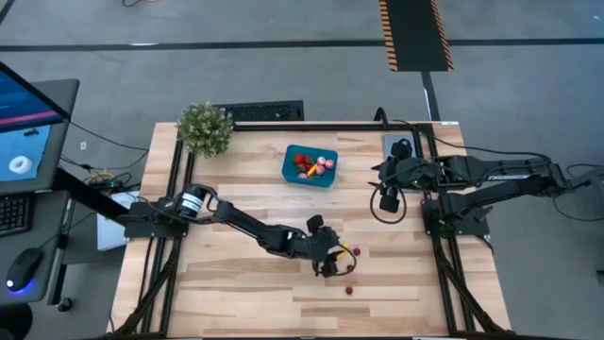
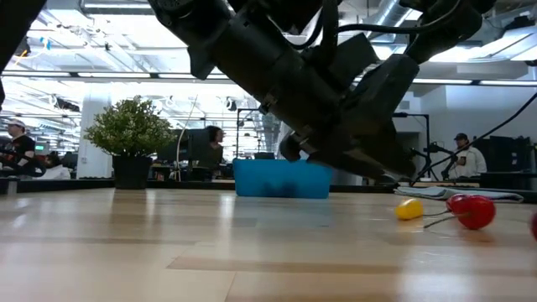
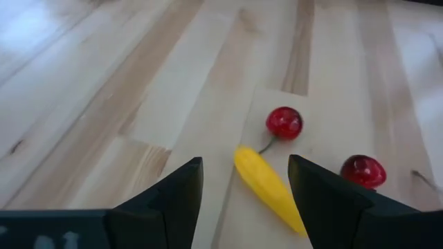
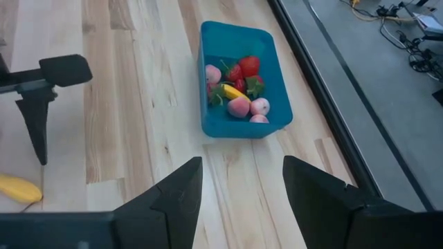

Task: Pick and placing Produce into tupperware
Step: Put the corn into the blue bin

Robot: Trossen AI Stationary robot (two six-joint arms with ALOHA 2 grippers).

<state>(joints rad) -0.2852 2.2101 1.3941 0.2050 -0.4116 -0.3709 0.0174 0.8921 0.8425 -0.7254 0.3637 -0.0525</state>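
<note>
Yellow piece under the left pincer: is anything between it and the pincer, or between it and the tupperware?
Nothing visible. The left pincer is open with the yellow piece lying between its fingers; two cherries lie beside it, not in the gap. Bare table runs from there to the tupperware.

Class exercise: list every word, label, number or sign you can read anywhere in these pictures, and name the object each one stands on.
No text can be read in any view.
Monitor beside the table: blue screen content, too small to read.
Striped floor strip: orange and black hazard marking, no words.
Tupperware: no label visible.
</note>
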